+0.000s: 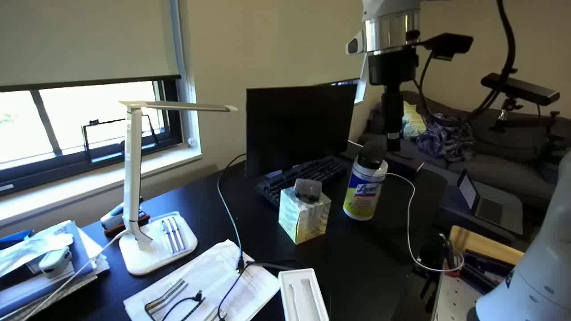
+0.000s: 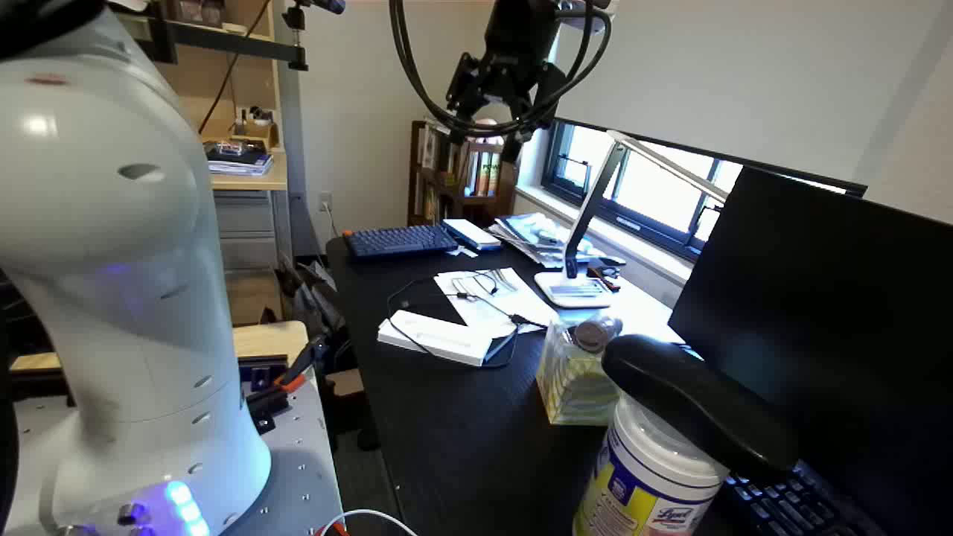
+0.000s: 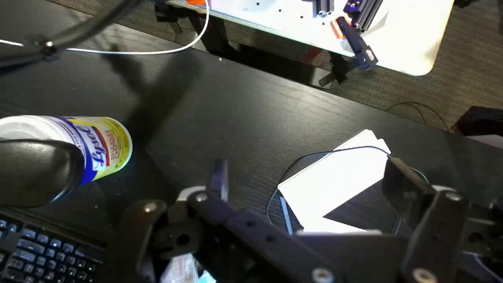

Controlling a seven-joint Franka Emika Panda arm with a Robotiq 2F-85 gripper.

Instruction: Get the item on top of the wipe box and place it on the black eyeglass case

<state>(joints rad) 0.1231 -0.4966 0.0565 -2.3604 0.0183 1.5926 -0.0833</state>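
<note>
The wipe box, a pale yellow-green carton, stands on the desk in both exterior views (image 1: 303,218) (image 2: 575,387). A small greyish, partly see-through item (image 1: 308,189) lies on top of it; it also shows in an exterior view (image 2: 594,333) with a round end. The black eyeglass case (image 2: 700,409) lies across the top of the Lysol canister (image 2: 648,476); in the wrist view the case (image 3: 37,173) is at the left. My gripper (image 3: 308,175) is open and empty, high above the desk (image 2: 485,140). A pale patch low in the wrist view is mostly hidden; I cannot tell what it is.
A monitor (image 1: 303,127) and a keyboard (image 1: 330,171) stand behind the box. A white desk lamp (image 1: 133,169), papers (image 1: 214,285), cables and a white box (image 1: 303,296) lie on the desk. A white cable (image 1: 408,214) runs by the canister.
</note>
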